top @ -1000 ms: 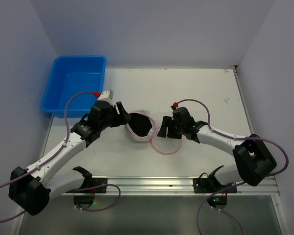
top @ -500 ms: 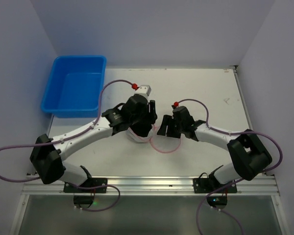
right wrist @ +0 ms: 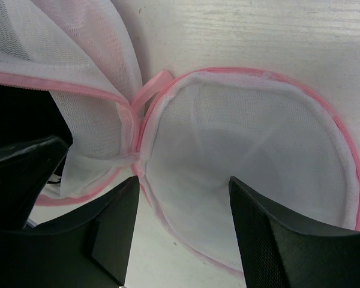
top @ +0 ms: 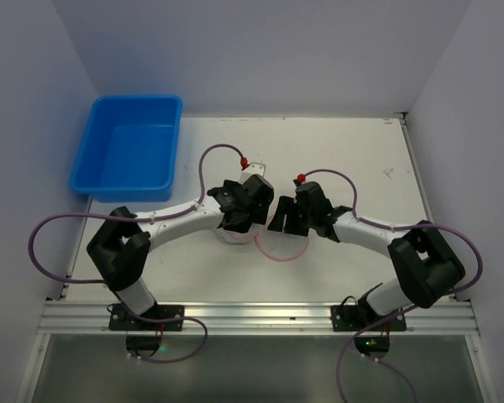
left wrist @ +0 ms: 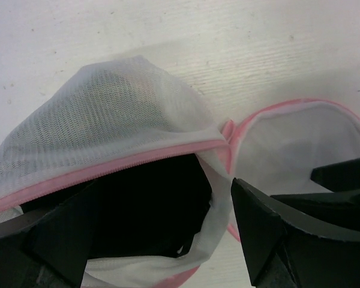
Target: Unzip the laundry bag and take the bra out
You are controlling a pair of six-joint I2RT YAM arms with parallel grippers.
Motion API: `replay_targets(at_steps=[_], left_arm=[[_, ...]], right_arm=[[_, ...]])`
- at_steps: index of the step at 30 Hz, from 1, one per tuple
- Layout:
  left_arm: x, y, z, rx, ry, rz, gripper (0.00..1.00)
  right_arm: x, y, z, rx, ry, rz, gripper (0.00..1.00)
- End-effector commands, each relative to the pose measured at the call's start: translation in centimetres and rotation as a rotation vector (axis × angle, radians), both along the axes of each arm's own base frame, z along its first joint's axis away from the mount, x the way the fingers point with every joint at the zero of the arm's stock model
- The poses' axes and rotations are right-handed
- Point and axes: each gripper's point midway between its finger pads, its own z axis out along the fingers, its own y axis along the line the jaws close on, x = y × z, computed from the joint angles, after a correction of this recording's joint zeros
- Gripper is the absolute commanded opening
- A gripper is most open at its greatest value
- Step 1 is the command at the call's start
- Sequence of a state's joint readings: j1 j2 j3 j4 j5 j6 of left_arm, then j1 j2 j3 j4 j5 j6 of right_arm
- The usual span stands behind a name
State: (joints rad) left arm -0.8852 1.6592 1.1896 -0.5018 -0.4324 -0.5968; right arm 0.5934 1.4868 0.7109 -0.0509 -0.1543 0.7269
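Observation:
The laundry bag (left wrist: 108, 114) is white mesh with pink zipper trim and lies unzipped on the table. Its round lid (right wrist: 252, 150) is folded flat to the right. A black bra (left wrist: 150, 198) fills the bag's mouth. My left gripper (left wrist: 168, 240) is open and sits low over the mouth, one finger on each side of the bag's right wall. My right gripper (right wrist: 186, 222) is open and empty just above the lid's near edge. In the top view the left gripper (top: 245, 217) hides most of the bag (top: 232, 238), and the right gripper (top: 283, 220) sits close beside it.
A blue plastic bin (top: 126, 159) stands at the far left corner of the table. The two grippers are nearly touching over the bag. The lid's pink ring (top: 287, 252) lies toward the near side. White walls close in the table.
My left arm has swung right from beside the bag to directly over its open mouth. The right gripper has stayed in place by the lid.

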Motion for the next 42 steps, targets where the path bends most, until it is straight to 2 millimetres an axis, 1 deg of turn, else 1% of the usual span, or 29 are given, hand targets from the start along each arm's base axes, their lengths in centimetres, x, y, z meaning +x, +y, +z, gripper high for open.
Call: replay_targets(at_steps=[1, 2, 4, 8, 10, 15, 16, 17, 18, 21, 22, 24, 25, 27, 28, 30, 31, 32, 34, 36, 37, 38, 39, 40, 41, 42], left_arm=[[1.0, 1.8, -0.3, 0.124, -0.05, 0.054, 0.9], [1.0, 2.0, -0.6, 0.147, -0.05, 0.065, 0.9], [1.0, 3.1, -0.7, 0.198, -0.057, 0.099, 0.89], [0.9, 4.1, -0.6, 0.226, -0.083, 0.129, 0.87], [0.7, 4.7, -1.1, 0.253, -0.077, 0.137, 0.86], [0.2, 5.3, -1.9, 0.262, -0.058, 0.151, 0.83], [0.1, 5.3, -1.7, 0.252, -0.064, 0.161, 0.81], [0.1, 5.3, -1.0, 0.227, -0.077, 0.165, 0.79], [0.2, 5.3, -0.7, 0.214, -0.087, 0.168, 0.77], [0.2, 5.6, 0.2, 0.186, -0.117, 0.177, 0.65], [0.2, 5.7, 0.3, 0.189, -0.12, 0.18, 0.58], [0.0, 6.0, 0.1, 0.199, -0.115, 0.182, 0.52], [-0.1, 6.2, 0.1, 0.202, -0.113, 0.186, 0.45], [-0.2, 6.3, 0.2, 0.199, -0.112, 0.187, 0.37], [-0.3, 6.4, 0.3, 0.198, -0.115, 0.19, 0.26], [-0.3, 6.7, 1.0, 0.19, -0.131, 0.197, 0.15], [-0.3, 6.8, 1.7, 0.176, -0.146, 0.202, 0.04], [-0.2, 6.8, 2.1, 0.166, -0.156, 0.202, 0.0], [-0.3, 6.8, 3.2, 0.147, -0.17, 0.191, 0.0], [-0.2, 6.5, 5.5, 0.091, -0.202, 0.176, 0.0], [-0.5, 6.2, 7.2, 0.047, -0.217, 0.139, 0.0], [-0.6, 5.9, 8.3, 0.014, -0.23, 0.116, 0.0], [-0.9, 4.9, 9.2, -0.051, -0.23, 0.072, 0.0], [-1.2, 4.9, 11.3, -0.109, -0.262, 0.033, 0.0], [-1.4, 4.7, 12.3, -0.157, -0.27, 0.006, 0.0], [-1.9, 3.8, 13.3, -0.236, -0.256, -0.054, 0.0]], right_arm=[[-0.4, -0.2, -1.0, 0.0, 0.028, -0.004, 0.64], [-0.4, -0.2, -1.1, 0.0, 0.031, -0.003, 0.64], [-0.5, -0.1, -1.1, 0.002, 0.032, 0.002, 0.64], [-0.5, -0.1, -1.3, 0.002, 0.034, 0.004, 0.64], [-0.5, 0.0, -1.4, 0.002, 0.035, 0.007, 0.64], [-0.6, -0.1, -1.7, 0.0, 0.044, 0.009, 0.64], [-0.7, -0.1, -1.7, 0.001, 0.045, 0.012, 0.64], [-0.7, -0.1, -1.7, 0.001, 0.045, 0.012, 0.64], [-0.6, -0.1, -1.7, 0.001, 0.044, 0.011, 0.64], [-0.6, 0.0, -1.8, -0.001, 0.044, 0.012, 0.64], [-0.6, -0.1, -1.9, -0.004, 0.048, 0.01, 0.64], [-0.7, -0.1, -1.9, -0.003, 0.049, 0.011, 0.64], [-0.7, -0.1, -1.9, -0.001, 0.048, 0.01, 0.64], [-0.7, -0.2, -1.9, -0.003, 0.045, 0.007, 0.64], [-0.7, -0.2, -1.9, -0.003, 0.045, 0.007, 0.64], [-0.7, -0.3, -1.9, -0.005, 0.044, 0.005, 0.64], [-0.7, -0.2, -1.9, -0.004, 0.042, 0.006, 0.64], [-0.7, -0.3, -1.9, -0.005, 0.044, 0.005, 0.64], [-0.7, -0.3, -2.0, -0.006, 0.045, 0.005, 0.64], [-0.7, -0.2, -1.9, -0.005, 0.044, 0.005, 0.64], [-0.7, -0.2, -2.0, -0.007, 0.044, 0.005, 0.64], [-0.6, -0.3, -1.9, -0.007, 0.042, 0.003, 0.64], [-0.7, -0.2, -1.9, -0.008, 0.044, 0.004, 0.64], [-0.6, -0.3, -1.9, -0.008, 0.044, 0.003, 0.64], [-0.6, -0.3, -2.0, -0.01, 0.044, 0.002, 0.64], [-0.7, -0.2, -2.0, -0.01, 0.046, 0.004, 0.64]])
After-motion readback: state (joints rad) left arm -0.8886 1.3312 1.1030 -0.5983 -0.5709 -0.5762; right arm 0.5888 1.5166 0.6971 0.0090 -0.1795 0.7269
